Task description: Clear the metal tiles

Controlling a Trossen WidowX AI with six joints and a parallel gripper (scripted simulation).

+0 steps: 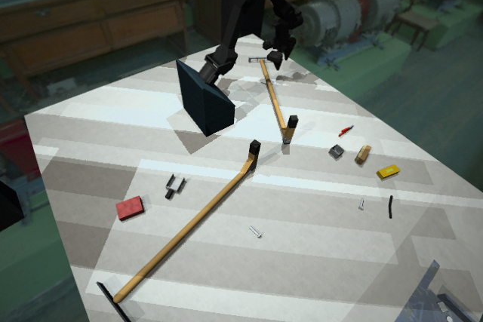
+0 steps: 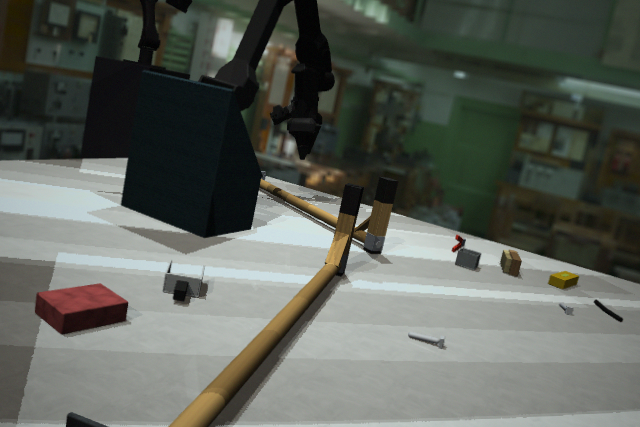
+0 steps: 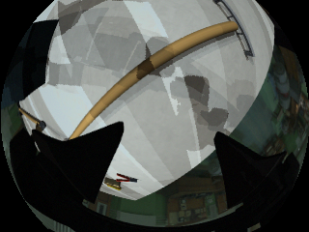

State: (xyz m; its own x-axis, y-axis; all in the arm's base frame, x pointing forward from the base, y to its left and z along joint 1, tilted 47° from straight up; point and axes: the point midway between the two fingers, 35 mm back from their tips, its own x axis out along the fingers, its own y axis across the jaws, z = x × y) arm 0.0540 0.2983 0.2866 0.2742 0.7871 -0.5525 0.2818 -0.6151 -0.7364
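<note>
My gripper (image 1: 282, 62) (image 2: 303, 155) (image 3: 172, 131) is open and empty, hanging above the table near the far tool. That far tool (image 1: 275, 101) (image 2: 305, 206) (image 3: 179, 46) has a long wooden handle, an open metal frame head beyond my gripper and an upright black-topped grip at its near end. A second long wooden tool (image 1: 183, 234) (image 2: 273, 331) lies in front, with a thin black blade (image 1: 107, 293) at the near left and an upright grip. The steel bench plate (image 1: 413, 306) shows only partly at the lower right, with pale pieces near a dark bar. The catch box cannot be made out.
A red block (image 1: 130, 208) (image 2: 82, 307) and a small metal bracket (image 1: 175, 183) lie left. A bolt (image 1: 255, 231) (image 2: 426, 339) lies mid-table. A yellow block (image 1: 388, 171), wooden block (image 1: 363, 154) and black rod (image 1: 390, 207) lie right. The dark arm pedestal (image 1: 206, 104) (image 2: 180, 153) stands behind.
</note>
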